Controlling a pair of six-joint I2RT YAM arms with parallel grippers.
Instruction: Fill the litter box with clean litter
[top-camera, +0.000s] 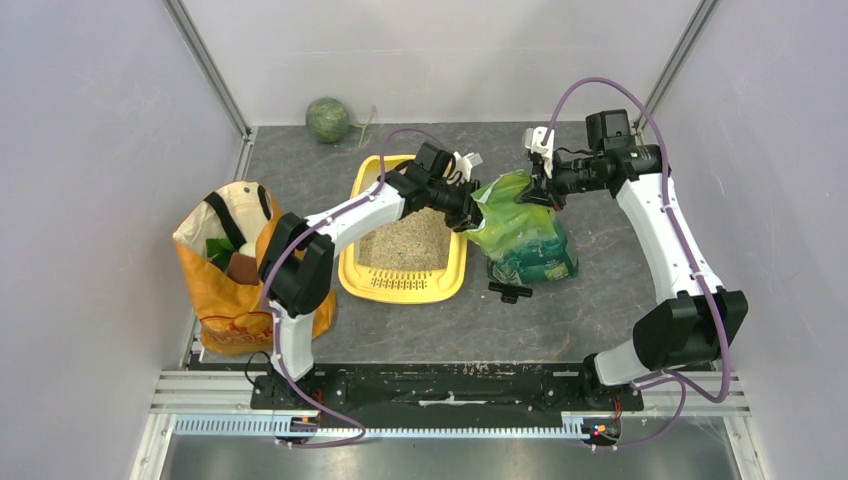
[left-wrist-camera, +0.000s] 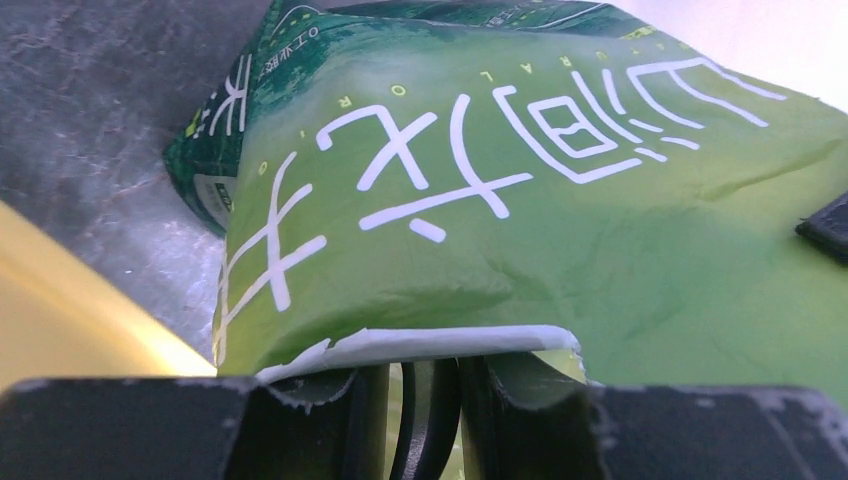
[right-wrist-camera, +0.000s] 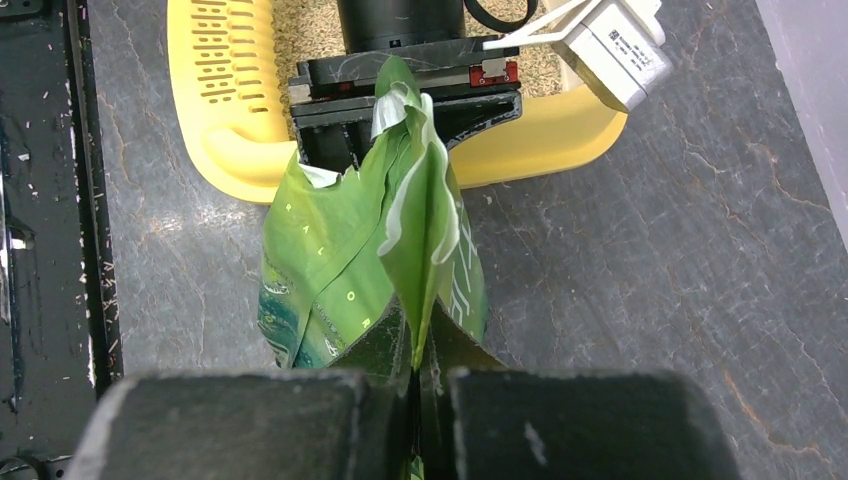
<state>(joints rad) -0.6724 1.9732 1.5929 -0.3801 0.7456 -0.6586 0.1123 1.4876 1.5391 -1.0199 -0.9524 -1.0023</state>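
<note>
Where my left arm reaches out over the dark grey tabletop (top-camera: 600, 310), an orange shopping bag (top-camera: 232, 290) stands at the far left edge, its mouth open and a few things tucked inside that I cannot make out. Further back, by the rear wall, lies a round green melon (top-camera: 327, 119). Next comes the yellow litter box (top-camera: 349, 262), lying lengthwise with its slotted grille at the end nearest my bases. Beige litter (top-camera: 412, 243) covers its floor, and my left forearm crosses above its far half. My left hand (top-camera: 468, 212) sits at the box's right rim, its fingers narrowed onto a dark handle at the torn top edge of a glossy green bag (top-camera: 527, 240), with the handle showing between them. The green bag stands on the tabletop just beside the right side of the litter box, its top drawn out into a creased ridge between my two hands. A small black piece (top-camera: 510, 291) lies on the tabletop just in front of the bag, apart from it. On the right, my right hand (top-camera: 543, 188) is pinched fully together on the opposite side of the bag's top, a fold of green film pressed flat between its fingers.
</note>
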